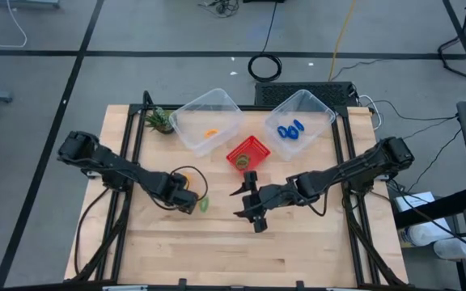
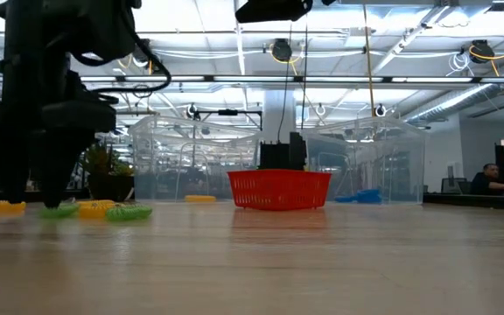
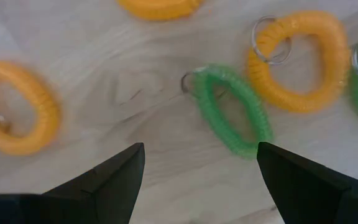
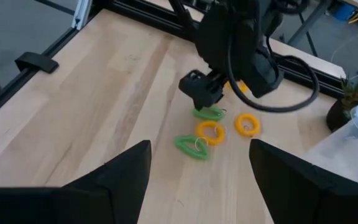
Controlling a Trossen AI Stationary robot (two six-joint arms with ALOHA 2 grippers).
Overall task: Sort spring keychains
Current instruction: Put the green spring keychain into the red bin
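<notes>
Several spring keychains lie flat on the wooden table at the left of its middle. In the left wrist view a green one [image 3: 232, 109] lies with orange ones [image 3: 17, 106] [image 3: 303, 59] around it. My left gripper [image 3: 201, 155] is open just above the green one and shows in the high view [image 1: 191, 202]. My right gripper [image 1: 239, 204] is open and empty over the table's middle, pointing toward the left gripper. An orange keychain [image 1: 210, 133] lies in the left clear bin, and blue ones [image 1: 290, 129] lie in the right clear bin.
The two clear bins [image 1: 186, 113] [image 1: 324, 113] stand at the far side with a red basket [image 1: 249, 145] in front of them. A small green plant [image 1: 158, 120] stands at the far left. The right wrist view shows two green [image 4: 209, 113] [image 4: 191, 146] and three orange keychains [image 4: 210, 132] [image 4: 247, 124] under the left arm.
</notes>
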